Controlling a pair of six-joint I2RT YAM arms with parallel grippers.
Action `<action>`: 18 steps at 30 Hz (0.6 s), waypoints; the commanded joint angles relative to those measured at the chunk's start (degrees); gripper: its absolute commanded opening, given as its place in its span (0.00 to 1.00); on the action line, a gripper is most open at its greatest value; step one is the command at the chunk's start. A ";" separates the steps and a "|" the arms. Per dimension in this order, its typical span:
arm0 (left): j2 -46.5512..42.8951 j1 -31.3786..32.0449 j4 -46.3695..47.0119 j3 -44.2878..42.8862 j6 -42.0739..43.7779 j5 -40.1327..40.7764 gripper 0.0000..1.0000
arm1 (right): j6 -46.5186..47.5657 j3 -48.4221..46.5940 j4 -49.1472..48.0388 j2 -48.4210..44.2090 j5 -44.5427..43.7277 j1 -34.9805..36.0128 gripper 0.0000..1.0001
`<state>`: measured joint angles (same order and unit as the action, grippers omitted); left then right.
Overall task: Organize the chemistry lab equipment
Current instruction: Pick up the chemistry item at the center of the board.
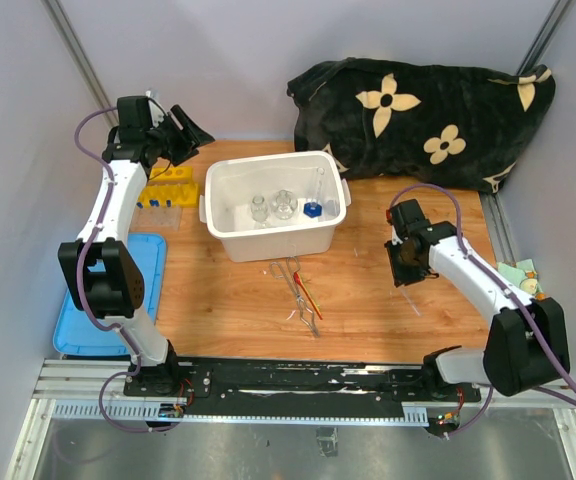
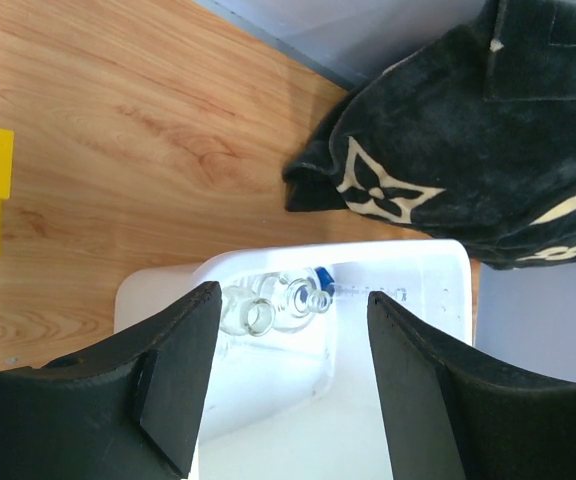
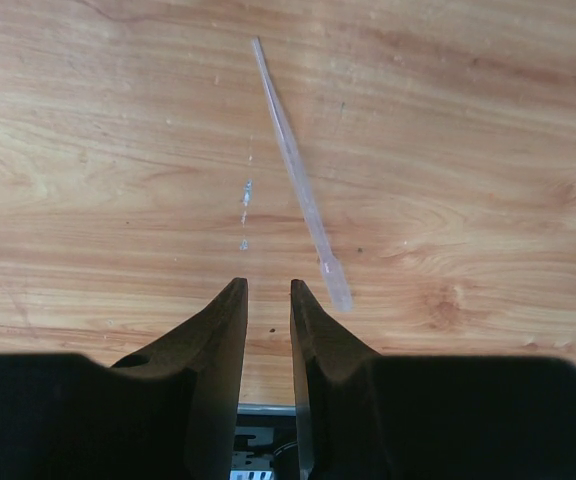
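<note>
A white bin (image 1: pixel 230 222) at mid-table holds a glass beaker (image 1: pixel 258 208), a flask (image 1: pixel 284 204) and a blue-based glass piece (image 1: pixel 313 208); the glassware also shows in the left wrist view (image 2: pixel 268 310). The yellow tube rack (image 1: pixel 168 185) stands left of the bin, with blue-capped tubes (image 1: pixel 160 203) at its front. Metal tweezers (image 1: pixel 301 300) and a thin red-orange tool (image 1: pixel 308 292) lie in front of the bin. A clear pipette (image 3: pixel 298 175) lies on the wood just ahead of my right gripper (image 3: pixel 268 285), whose jaws are slightly apart and empty. My left gripper (image 2: pixel 293 295) is partly open and empty, raised behind the rack.
A black flower-patterned blanket (image 1: pixel 428 115) fills the back right, touching the bin's far corner. A blue lid (image 1: pixel 118 290) lies at the table's left edge. Small objects (image 1: pixel 523 275) sit beyond the right edge. Bare wood (image 1: pixel 218 300) lies at the front left.
</note>
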<state>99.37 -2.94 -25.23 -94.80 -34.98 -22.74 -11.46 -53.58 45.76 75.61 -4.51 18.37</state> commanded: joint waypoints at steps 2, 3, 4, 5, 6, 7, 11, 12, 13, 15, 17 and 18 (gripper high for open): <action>-1.05 -0.66 1.56 0.28 -0.17 -1.43 0.64 | -3.11 5.31 -3.90 1.05 1.54 -2.22 0.25; -1.07 -0.66 1.51 0.32 -0.22 -1.45 0.64 | -3.18 6.13 -4.94 1.38 1.98 -2.92 0.25; -1.15 -0.66 1.57 0.40 -0.26 -1.47 0.64 | -3.21 6.67 -6.03 1.75 2.24 -3.57 0.25; -1.13 -0.66 1.59 0.47 -0.34 -1.51 0.64 | -3.17 6.89 -6.99 2.18 2.43 -4.08 0.25; -1.16 -0.66 1.59 0.49 -0.43 -1.64 0.64 | -2.83 7.02 -7.73 2.95 2.55 -4.42 0.25; -1.16 -0.66 1.59 0.50 -0.44 -1.70 0.64 | -2.36 6.80 -8.18 3.71 2.65 -4.67 0.25; -1.53 -0.64 1.53 0.80 -0.22 -1.53 0.64 | 0.02 5.20 -8.65 6.94 2.80 -5.21 0.25; -1.62 -0.66 1.51 1.00 -0.14 -1.41 0.64 | 0.49 4.88 -8.81 7.52 2.98 -5.31 0.24; -1.78 -0.66 1.43 1.07 -0.05 -1.24 0.64 | 0.82 4.77 -9.06 7.99 2.95 -5.38 0.24; -2.06 -0.66 1.33 1.32 0.08 -1.00 0.64 | 1.43 4.42 -9.42 8.79 2.53 -5.63 0.24; -2.36 -0.66 1.24 1.61 0.17 -0.78 0.64 | 1.94 4.08 -9.39 9.18 2.15 -5.88 0.24; -2.53 -0.66 1.24 1.78 0.18 -0.67 0.64 | 2.23 3.98 -9.40 9.20 1.94 -5.93 0.24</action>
<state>99.26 -2.94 -24.95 -93.95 -34.98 -23.03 -11.29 -47.55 36.95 84.33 -1.98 13.76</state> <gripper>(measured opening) 0.645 0.243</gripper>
